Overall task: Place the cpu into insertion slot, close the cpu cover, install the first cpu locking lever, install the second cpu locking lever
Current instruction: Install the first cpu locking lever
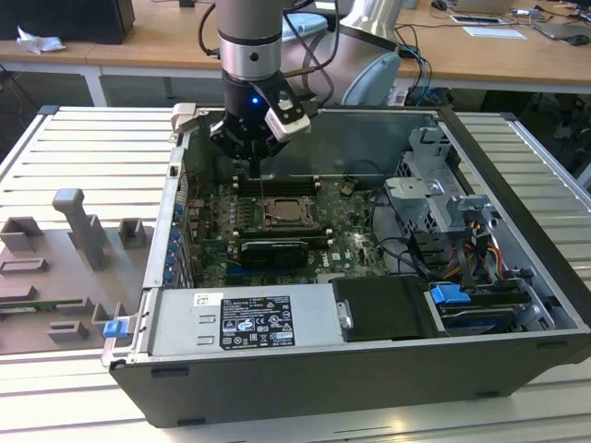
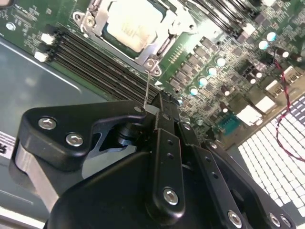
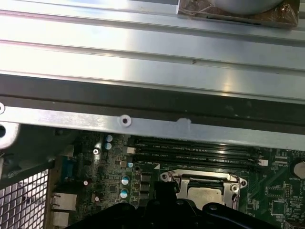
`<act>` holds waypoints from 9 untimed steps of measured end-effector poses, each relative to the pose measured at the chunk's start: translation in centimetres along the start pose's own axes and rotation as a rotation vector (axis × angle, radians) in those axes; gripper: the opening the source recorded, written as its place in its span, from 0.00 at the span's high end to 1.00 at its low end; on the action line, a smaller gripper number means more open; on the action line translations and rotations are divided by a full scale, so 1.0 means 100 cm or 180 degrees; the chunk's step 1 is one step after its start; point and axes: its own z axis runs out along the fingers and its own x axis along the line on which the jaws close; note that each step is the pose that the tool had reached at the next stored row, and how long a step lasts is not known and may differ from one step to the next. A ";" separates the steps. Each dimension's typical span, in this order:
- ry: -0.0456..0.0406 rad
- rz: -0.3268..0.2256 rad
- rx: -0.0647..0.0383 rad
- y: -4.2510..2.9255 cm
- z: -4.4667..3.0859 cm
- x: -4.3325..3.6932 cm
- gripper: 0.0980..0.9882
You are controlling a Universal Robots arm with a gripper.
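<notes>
Far out at nine o'clock in the exterior view, a grey tray (image 1: 55, 277) of moulded holders, a small blue clip (image 1: 114, 328) at its near corner, well apart from the work. Further along, at about eleven o'clock over the open computer case (image 1: 305, 388), the gripper (image 1: 256, 173), hanging close above the green board. In the second wrist view, fingers (image 2: 164, 112) pressed together, seemingly pinching the free end of a thin wire lever (image 2: 147, 88) rising from a corner of the cover frame (image 2: 162, 47). Toward the exterior view's right of that, near the middle of the case, the chip (image 1: 288, 214): seated flat in the socket (image 2: 166, 26), frame folded down around it, pale metal top showing through the window. Lies at six o'clock from the long memory slots (image 1: 277, 183) and at twelve o'clock from the black card (image 1: 272, 251). As for handling, probably a light, springy steel wire: stiff along its length, slick, quick to snap back if let slip, so best gripped near the free end, square across the wire. Finally, at three o'clock, a metal drive cage (image 1: 429, 189) and a bundle of coloured cables (image 1: 476, 249).
</notes>
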 end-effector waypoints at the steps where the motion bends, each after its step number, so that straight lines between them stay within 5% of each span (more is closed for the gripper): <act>1: 0.0000 0.0000 0.0000 -0.0002 0.0002 -0.0018 0.99; 9: 0.0000 0.0000 0.0000 -0.0009 0.0009 -0.0097 0.99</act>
